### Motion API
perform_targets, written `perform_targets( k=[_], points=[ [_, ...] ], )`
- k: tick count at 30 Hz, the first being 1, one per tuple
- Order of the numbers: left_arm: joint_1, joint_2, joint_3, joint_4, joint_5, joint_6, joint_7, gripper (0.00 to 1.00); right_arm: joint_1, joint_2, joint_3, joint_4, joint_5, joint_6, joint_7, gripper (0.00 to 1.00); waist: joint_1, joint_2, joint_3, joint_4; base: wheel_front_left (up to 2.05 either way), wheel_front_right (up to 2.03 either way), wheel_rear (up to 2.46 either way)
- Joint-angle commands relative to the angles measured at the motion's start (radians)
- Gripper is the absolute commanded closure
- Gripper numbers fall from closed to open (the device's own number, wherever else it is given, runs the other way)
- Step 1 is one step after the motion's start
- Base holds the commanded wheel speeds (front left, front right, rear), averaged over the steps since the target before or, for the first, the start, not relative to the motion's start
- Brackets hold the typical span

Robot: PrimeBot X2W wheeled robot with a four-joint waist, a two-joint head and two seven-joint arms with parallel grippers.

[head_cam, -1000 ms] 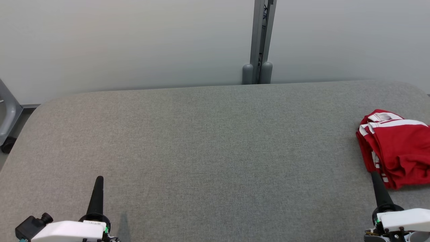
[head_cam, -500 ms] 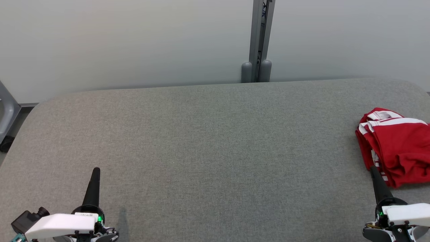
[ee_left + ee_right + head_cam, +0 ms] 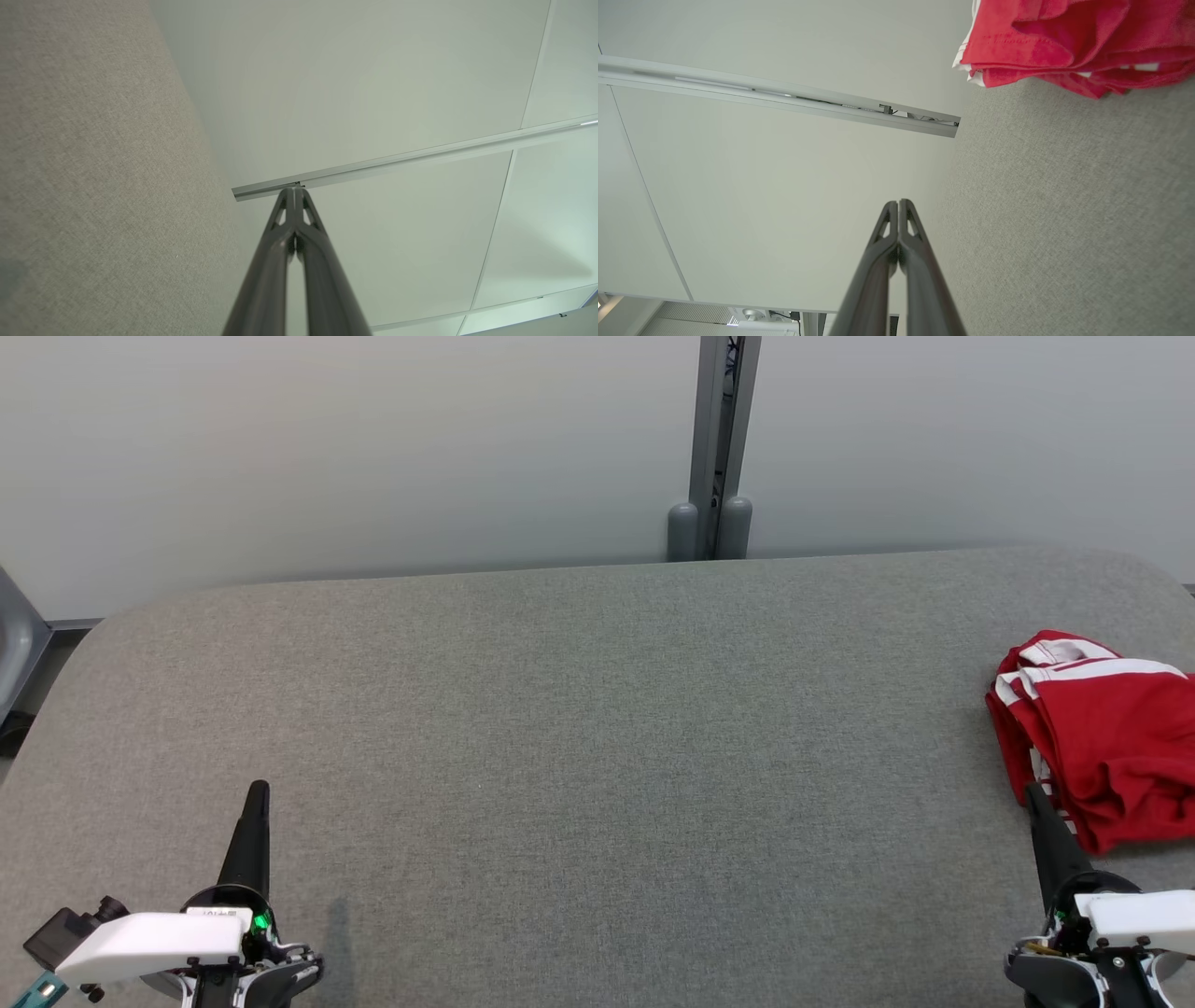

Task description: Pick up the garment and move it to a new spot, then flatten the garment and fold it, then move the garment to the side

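Grey fabric-covered counter (image 3: 597,756) spreads under both arms, before a pale wall (image 3: 373,457). A crumpled red garment with white stripes (image 3: 1106,737) lies just ahead and rightward of the right claw (image 3: 1033,793), apart from it. The right claw and the left claw (image 3: 257,790) each have fingers pressed together, gripping nothing.

The big grey table (image 3: 597,728) is flat and open in the middle and on the left, so a gripper can pass there. A red and white garment (image 3: 1111,747) sits in a heap at the right edge, just past the right gripper (image 3: 1033,792). A pale wall (image 3: 373,448) and grey post (image 3: 714,448) stand behind the table.
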Motion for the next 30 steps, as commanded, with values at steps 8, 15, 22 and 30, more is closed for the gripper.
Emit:
perform_targets(
  k=[8, 15, 22, 30],
  points=[
    [-0.039, 0.007, 0.015, 0.001, -0.064, -0.009, 0.02, 1.0, -0.025, -0.01, 0.0, 0.002, 0.079, 0.001, 0.022, 1.0, 0.0, 0.0, 0.004, -0.003, 0.0, 0.0, 0.0],
    [-0.048, 0.007, 0.023, 0.005, -0.109, -0.01, 0.033, 1.0, -0.035, -0.011, 0.001, 0.005, 0.134, 0.001, 0.034, 1.0, 0.0, 0.0, 0.008, -0.005, 0.0, 0.0, 0.0],
    [-0.06, 0.006, 0.03, 0.007, -0.147, -0.012, 0.046, 1.0, -0.043, -0.013, 0.001, 0.007, 0.186, 0.001, 0.045, 1.0, 0.0, 0.0, 0.012, -0.007, 0.0, 0.0, 0.0],
    [-0.058, 0.004, 0.032, 0.007, -0.142, -0.01, 0.046, 1.0, -0.04, -0.012, 0.001, 0.007, 0.18, 0.001, 0.045, 1.0, 0.0, 0.0, 0.012, -0.007, 0.0, 0.0, 0.0]
  ],
)
